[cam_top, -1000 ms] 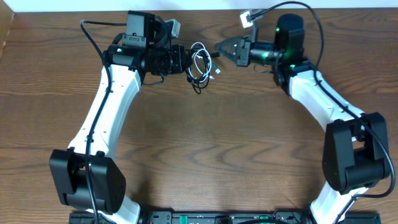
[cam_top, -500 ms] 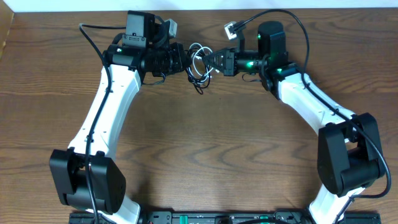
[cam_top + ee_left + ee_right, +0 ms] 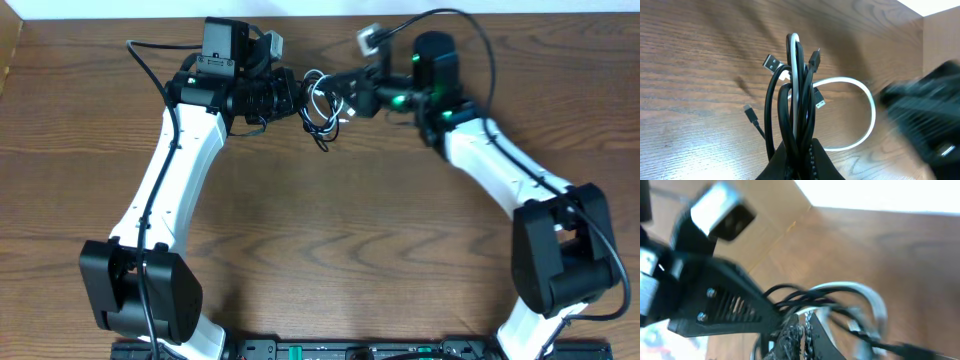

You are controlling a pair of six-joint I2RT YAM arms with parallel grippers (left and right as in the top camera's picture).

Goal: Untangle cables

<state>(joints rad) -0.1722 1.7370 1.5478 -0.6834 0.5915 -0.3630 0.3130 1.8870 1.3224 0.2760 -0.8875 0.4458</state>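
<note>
The cables [image 3: 320, 104] are at the far middle of the counter [image 3: 330, 240], between the two hands. The left hand [image 3: 298, 103] comes to them from the left and the right hand [image 3: 347, 95] from the right, so the two hands are very near each other with the small bundle in the gap.

In the left wrist view the left hand [image 3: 799, 152] is clenched on the bundle. Several turns of the black cable [image 3: 771, 100] and one turn of the white cable [image 3: 794, 75] run side by side out of its fingers. The white cable also opens into a wide loop on the right. A metal USB plug [image 3: 771, 63] shows at the far left of the loops, and a thin small plug [image 3: 749, 109] sticks out lower on the left.

The right wrist view is much blurred. The right hand [image 3: 797, 332] is just under the black loops and the white loop — they pass right at its fingertips. Whether it grasps them or is released, I cannot tell.
</note>
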